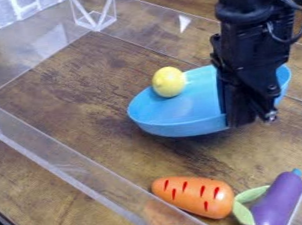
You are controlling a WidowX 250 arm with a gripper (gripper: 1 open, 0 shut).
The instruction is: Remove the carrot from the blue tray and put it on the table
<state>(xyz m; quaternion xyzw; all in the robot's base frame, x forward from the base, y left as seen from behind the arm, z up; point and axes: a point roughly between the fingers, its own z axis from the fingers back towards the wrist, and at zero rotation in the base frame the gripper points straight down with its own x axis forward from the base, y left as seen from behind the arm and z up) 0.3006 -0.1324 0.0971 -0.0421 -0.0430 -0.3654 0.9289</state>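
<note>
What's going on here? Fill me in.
A single robot arm's gripper is shut on the near rim of the blue tray, and the tray sits tilted rather than flat on the table. A yellow lemon rests in the tray at its far left edge. The carrot is not in the tray: it lies on the table near the front, next to a purple eggplant, with the gripper not touching it.
</note>
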